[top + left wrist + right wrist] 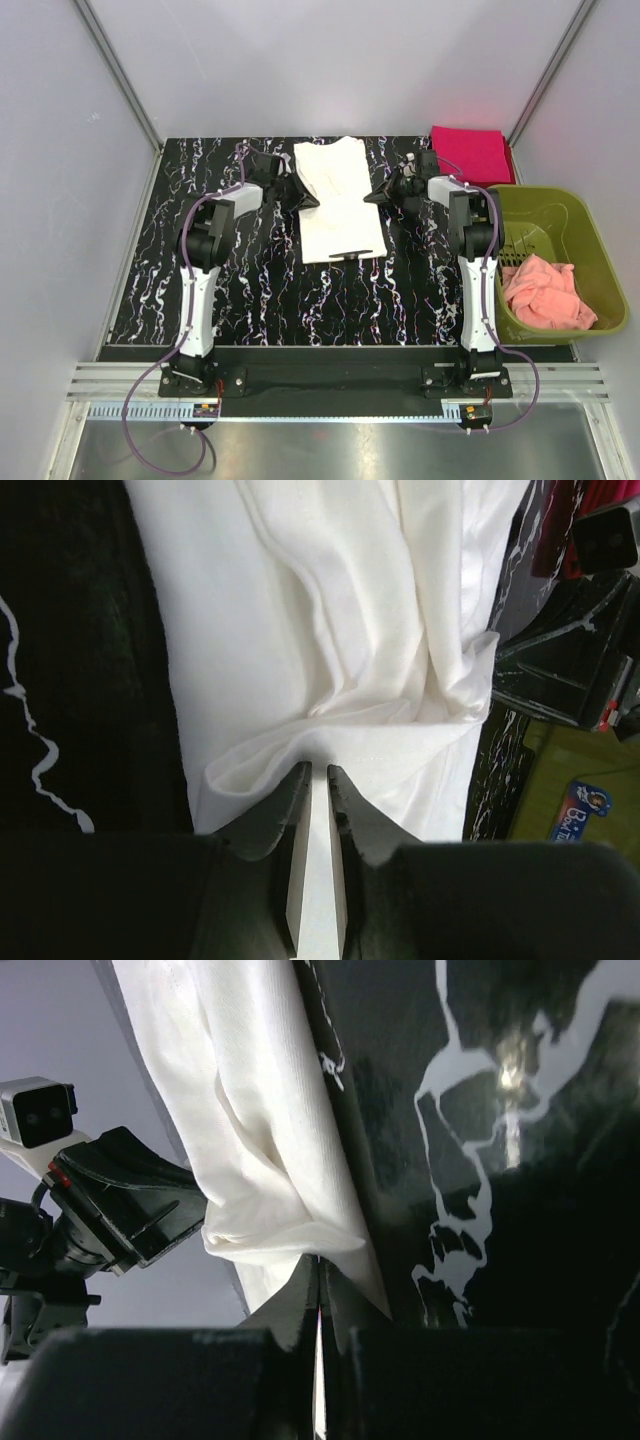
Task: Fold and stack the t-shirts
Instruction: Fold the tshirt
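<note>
Olive-green basket (592, 248) at right of black, white-veined table (250, 290)

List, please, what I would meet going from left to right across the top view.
left gripper → white tee → right gripper → red tee → basket

Cream-white tee (338, 205) at table centre, long axis running 12 to 6 o'clock, folded into a fairly wide rectangle. Far half is bunched and creased with side edges drawn up; near half lies flat, with the dark neck opening at its near edge. Magenta-red tee (470, 152) is folded flat at 1 o'clock, in the far corner.
</note>
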Robot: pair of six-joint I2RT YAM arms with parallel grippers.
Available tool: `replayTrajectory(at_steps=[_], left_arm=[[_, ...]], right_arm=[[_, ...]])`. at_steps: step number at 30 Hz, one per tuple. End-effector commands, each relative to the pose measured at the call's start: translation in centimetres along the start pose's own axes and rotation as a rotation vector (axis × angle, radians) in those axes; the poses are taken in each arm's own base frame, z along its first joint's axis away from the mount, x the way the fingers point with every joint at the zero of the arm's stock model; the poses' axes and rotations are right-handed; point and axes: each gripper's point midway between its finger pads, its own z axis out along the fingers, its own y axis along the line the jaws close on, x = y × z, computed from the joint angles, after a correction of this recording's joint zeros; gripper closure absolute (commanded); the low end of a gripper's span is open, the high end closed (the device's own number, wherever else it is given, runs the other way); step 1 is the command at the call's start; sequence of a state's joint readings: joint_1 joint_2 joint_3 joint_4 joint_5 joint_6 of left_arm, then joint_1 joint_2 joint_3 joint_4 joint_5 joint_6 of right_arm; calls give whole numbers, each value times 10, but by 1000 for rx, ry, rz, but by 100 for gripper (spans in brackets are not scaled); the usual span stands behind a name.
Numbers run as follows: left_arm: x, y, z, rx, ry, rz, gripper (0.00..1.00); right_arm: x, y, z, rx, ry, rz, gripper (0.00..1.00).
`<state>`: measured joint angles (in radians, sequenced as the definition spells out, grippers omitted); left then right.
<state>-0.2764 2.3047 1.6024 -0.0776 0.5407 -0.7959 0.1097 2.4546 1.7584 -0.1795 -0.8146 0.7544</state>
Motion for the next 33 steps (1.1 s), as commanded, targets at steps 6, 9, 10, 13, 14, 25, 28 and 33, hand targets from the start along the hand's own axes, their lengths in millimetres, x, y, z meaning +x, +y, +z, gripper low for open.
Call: replayTrajectory(at_steps=[6,9,10,13,14,25,28,33], left_arm=[[-34,-53,-46,45,-71,128,69],[-23,-77,-76,62,-87,160,63],[-16,-79,-82,53,-78,163,63],[6,-95,-96,71,-72,175,62],[25,-86,-91,66,-40,153,63],[96,-37,-59,48,74,-2,83],[111,-18,-58,18,107,-16,83],[148,26,-70,-113,180,-22,87]], right_arm=[[-20,36,-16,7,-19,-34,100],[-6,43,-42,119,-22,-94,96],[2,51,-54,157,-28,-110,94],[37,49,-62,201,23,-130,82],[45,51,-60,194,35,-135,77],[136,19,-33,120,230,-78,100],[154,-9,-42,134,256,-38,100],[171,-29,-66,152,235,16,100]])
